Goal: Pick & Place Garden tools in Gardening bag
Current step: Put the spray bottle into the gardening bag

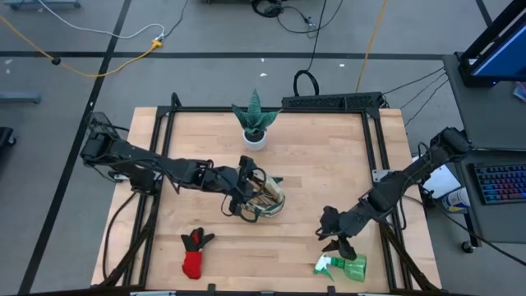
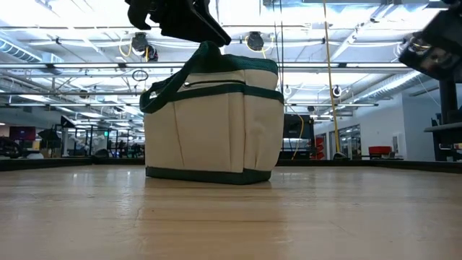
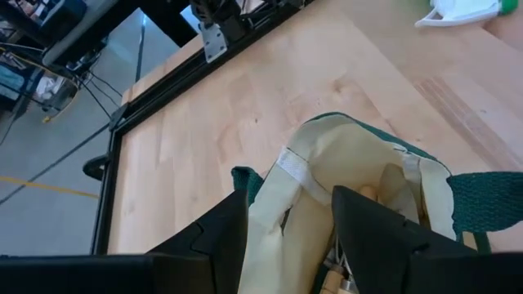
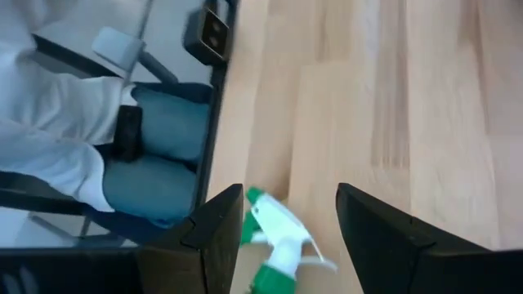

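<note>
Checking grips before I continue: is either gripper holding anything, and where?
Neither. The left gripper straddles the bag's rim, open; the right gripper hangs open over the spray bottle.

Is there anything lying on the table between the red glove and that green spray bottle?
No. In the high view, only bare wooden table runs between the red glove and the green spray bottle. The right gripper hangs just above the bottle.
</note>
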Controlling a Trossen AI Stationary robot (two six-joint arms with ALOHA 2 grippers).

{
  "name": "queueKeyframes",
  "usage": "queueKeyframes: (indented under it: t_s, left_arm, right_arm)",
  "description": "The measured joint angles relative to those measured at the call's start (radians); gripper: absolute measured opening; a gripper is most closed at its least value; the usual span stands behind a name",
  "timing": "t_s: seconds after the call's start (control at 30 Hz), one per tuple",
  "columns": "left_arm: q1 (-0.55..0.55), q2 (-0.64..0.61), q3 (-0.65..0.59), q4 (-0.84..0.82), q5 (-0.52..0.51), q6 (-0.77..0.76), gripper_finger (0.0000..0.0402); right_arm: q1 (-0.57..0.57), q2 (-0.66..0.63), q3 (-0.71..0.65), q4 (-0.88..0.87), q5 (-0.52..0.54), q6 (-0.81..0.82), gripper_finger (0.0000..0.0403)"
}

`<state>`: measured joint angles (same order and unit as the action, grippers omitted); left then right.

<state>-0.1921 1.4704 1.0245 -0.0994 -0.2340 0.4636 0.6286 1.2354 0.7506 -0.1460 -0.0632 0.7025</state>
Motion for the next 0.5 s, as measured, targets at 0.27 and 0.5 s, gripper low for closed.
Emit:
queueKeyframes:
  t_s: [0.27, 0.5]
  left_arm:
    - [0.0, 0.0, 0.0, 0.001, -0.002, -0.03, 0.0184]
    - [0.0, 0.0, 0.0, 0.041, -0.002, -0.03, 0.0184]
  right_arm:
    - [0.0, 0.03, 0.0, -0.032, -0.146, 0.284, 0.0188]
    - [0.001, 0.14, 0.0, 0.015, -0.311, 0.44, 0.0187]
